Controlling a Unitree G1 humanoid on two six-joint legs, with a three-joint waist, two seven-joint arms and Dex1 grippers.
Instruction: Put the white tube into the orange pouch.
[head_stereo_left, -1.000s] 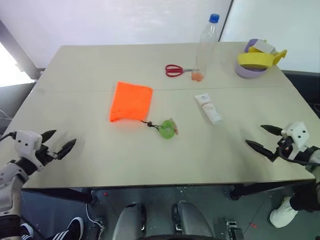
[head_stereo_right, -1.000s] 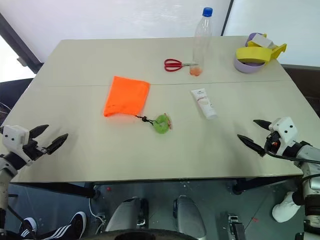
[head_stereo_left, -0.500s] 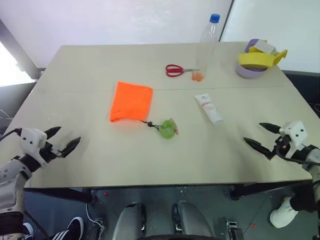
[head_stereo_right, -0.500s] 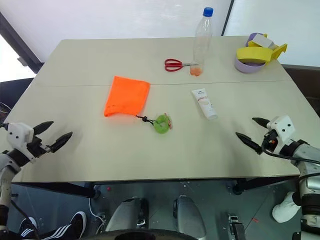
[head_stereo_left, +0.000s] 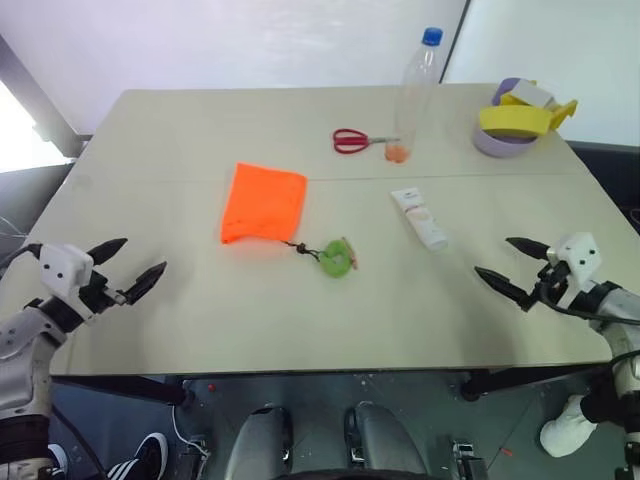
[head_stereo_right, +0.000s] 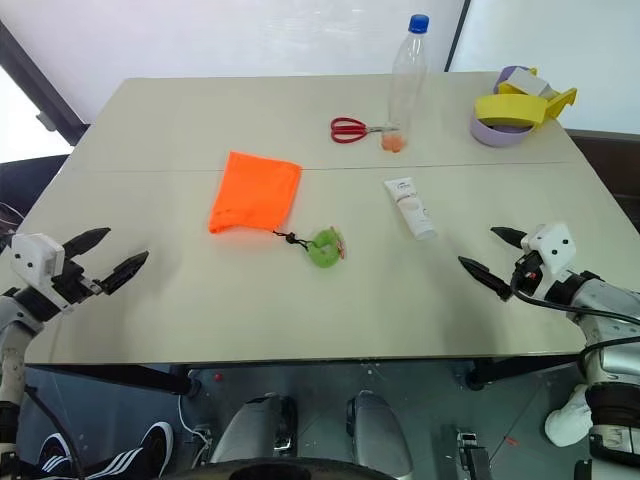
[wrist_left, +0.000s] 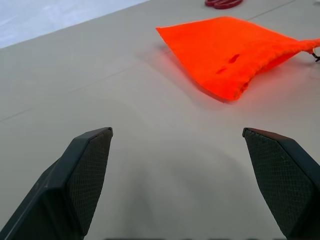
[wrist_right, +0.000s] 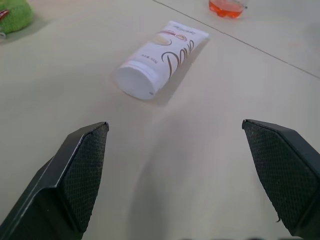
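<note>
The white tube (head_stereo_left: 419, 217) lay flat on the table (head_stereo_left: 200, 130), well right of the orange pouch (head_stereo_left: 262, 203). Left gripper (head_stereo_left: 128, 268) and right gripper (head_stereo_left: 511, 267) hung over the near edge, fingers spread wide, holding nothing, both clear of either item

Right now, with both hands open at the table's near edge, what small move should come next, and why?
Probably bring the right hand forward to the white tube: it lies loose on the table just ahead, cap toward that hand, while the orange pouch lies flat nearer the left hand.
</note>
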